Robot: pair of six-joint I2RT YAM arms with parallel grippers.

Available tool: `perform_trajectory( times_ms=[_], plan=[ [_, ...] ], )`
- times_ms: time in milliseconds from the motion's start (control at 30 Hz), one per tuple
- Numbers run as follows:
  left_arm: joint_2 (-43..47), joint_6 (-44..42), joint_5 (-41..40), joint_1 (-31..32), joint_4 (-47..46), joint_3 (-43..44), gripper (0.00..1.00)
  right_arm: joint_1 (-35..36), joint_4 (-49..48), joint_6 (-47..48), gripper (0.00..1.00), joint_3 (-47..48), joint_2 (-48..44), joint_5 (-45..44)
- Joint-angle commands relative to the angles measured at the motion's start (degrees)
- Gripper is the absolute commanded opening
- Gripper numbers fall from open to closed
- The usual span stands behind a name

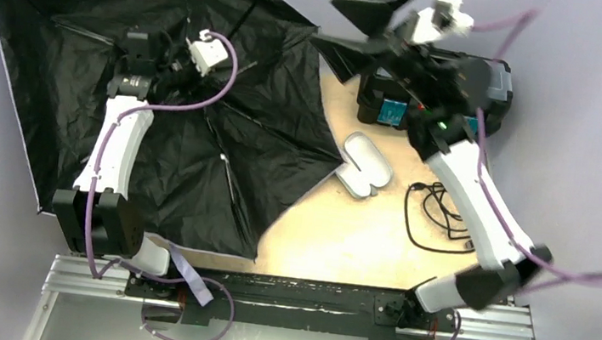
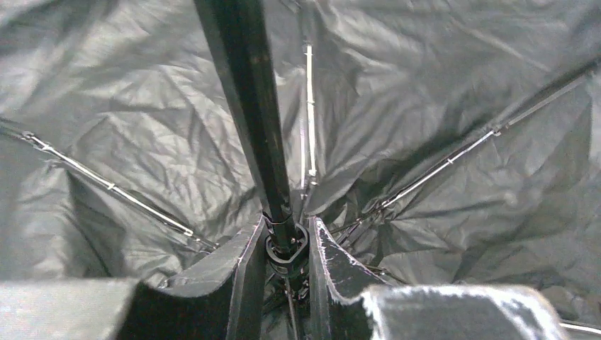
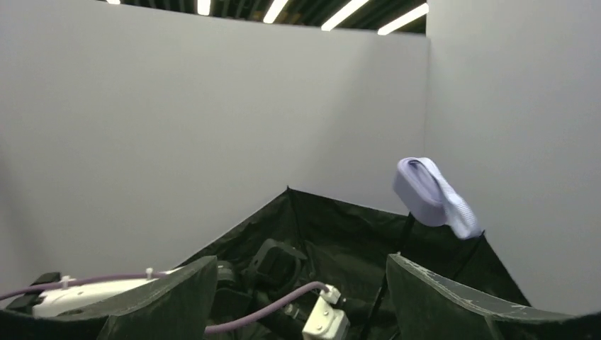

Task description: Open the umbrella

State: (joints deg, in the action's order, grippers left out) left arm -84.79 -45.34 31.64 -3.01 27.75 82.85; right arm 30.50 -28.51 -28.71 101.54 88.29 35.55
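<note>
Fingers (image 2: 237,283) of the left gripper (image 2: 287,228) squeeze the open umbrella (image 1: 80,51) low on its black shaft (image 2: 248,106). The right gripper (image 1: 363,33) is spread wide, holding nothing, above the toolbox (image 1: 378,102).

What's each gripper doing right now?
Left gripper: closed on the thin black shaft of the opened black-lined umbrella.
Right gripper: open, holding nothing.

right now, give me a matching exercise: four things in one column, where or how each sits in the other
Things: 1 umbrella canopy; 2 umbrella handle; 3 white case; 4 black cable.
States: A looped beside the right arm; B spread open, black side up; C lavender, raised in the air; D on the table beside the canopy's edge.
Pairs: 1-B; 2-C; 3-D; 4-A.
</note>
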Motion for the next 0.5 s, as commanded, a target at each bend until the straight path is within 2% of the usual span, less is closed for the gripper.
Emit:
perform_trajectory(
  times_ms=[0, 67, 133, 267, 400, 467],
  plan=[
    [2.3, -7.1, -3.3, -0.8, -4.6, 12.2, 0.00, 0.0, 2.8, 11.6, 0.92, -11.3, -13.1, 0.5],
    [2.5, -11.9, -2.6, -0.8, -4.0, 16.6, 0.00, 0.1, 9.6, 17.2, 0.95, -18.0, -17.6, -0.8],
    [2.8, -18.0, -2.0, -0.8, -4.2, 18.3, 0.00, -0.3, 15.8, 20.7, 0.96, -20.2, -20.4, -4.0],
    [4.0, -30.0, -1.1, -0.7, -7.4, 19.4, 0.00, -3.2, 21.7, 19.4, 0.96, -13.4, -19.2, -7.3],
    [4.5, -45.7, 0.8, -0.8, -6.9, 19.0, 0.00, -7.1, 25.2, 13.4, 0.96, -3.2, -15.1, -7.3],
    [4.7, -50.1, 2.0, -1.0, -7.8, 17.8, 0.00, -7.9, 25.5, 13.3, 0.97, -0.7, -14.7, -7.7]
  ],
)
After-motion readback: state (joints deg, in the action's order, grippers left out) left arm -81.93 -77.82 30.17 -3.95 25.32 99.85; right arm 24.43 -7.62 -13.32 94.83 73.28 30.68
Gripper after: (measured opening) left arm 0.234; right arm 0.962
